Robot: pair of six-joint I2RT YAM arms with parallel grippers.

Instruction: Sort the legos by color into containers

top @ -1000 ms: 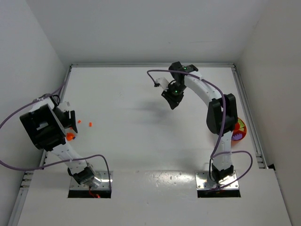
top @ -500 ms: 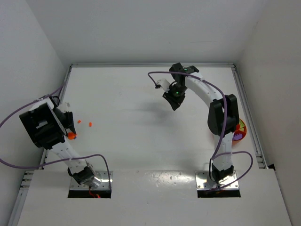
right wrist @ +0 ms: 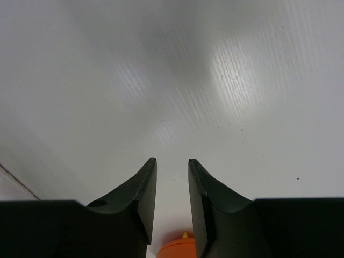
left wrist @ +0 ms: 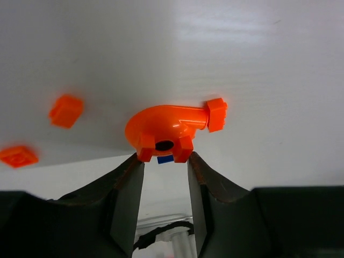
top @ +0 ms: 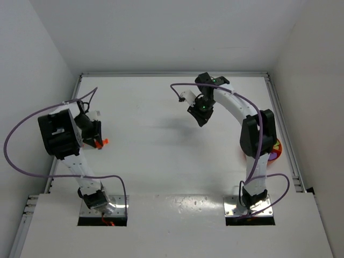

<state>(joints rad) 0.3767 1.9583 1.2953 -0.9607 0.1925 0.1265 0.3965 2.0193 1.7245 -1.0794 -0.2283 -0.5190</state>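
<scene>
Orange curved lego point(left wrist: 161, 124) between the tips of my left claw point(left wrist: 164, 159), arm bent low over the white table point(top: 145, 161) near loose orange bricks point(left wrist: 65, 110); my right claw point(right wrist: 172, 161), out mid-table, stands slightly parted and empty, the divided bowl point(top: 278, 145) behind its elbow, pale walls point(top: 161, 32) around

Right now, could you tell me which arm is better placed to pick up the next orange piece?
Left. The left gripper is right at the curved orange piece, two orange bricks close by. The right gripper hangs over the table's far middle, well away from them.
</scene>
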